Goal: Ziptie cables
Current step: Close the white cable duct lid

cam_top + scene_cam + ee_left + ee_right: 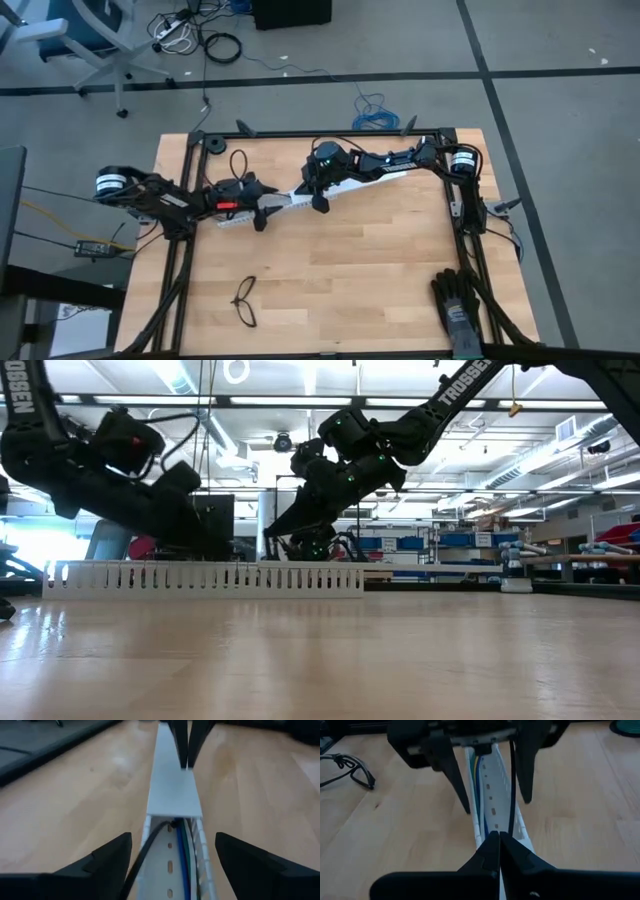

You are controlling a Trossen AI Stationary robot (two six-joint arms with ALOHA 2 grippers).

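Wooden table [330,270] carries a long white slotted cable duct [205,577], lying across the upper middle of the high view between the two arms.

Left gripper [262,210]: positioned at the left-centre of the high view, over the open end of the duct. In the left wrist view its jaws stand wide, one on each side of the duct, with nothing between them but the duct itself; contact with the duct walls cannot be determined.

Right gripper [320,200]: positioned just right of the left gripper, at the centre of the high view. Its jaws are closed together, tips pointing down onto the flat white cover [172,785] that caps the duct's far portion. No object is seen held between them.

Cables [186,850]: lying inside the open channel of the duct, blue and green strands visible in the lower centre of the left wrist view, running under the cover edge. They sit between and below the left jaws, ungripped.

A thin dark strand [512,785] rises from the channel up past the left gripper; whether this is the ziptie cannot be determined.

A black looped, tied cable lies at the lower left of the table, well apart. A black glove [458,303] lies at the lower right.
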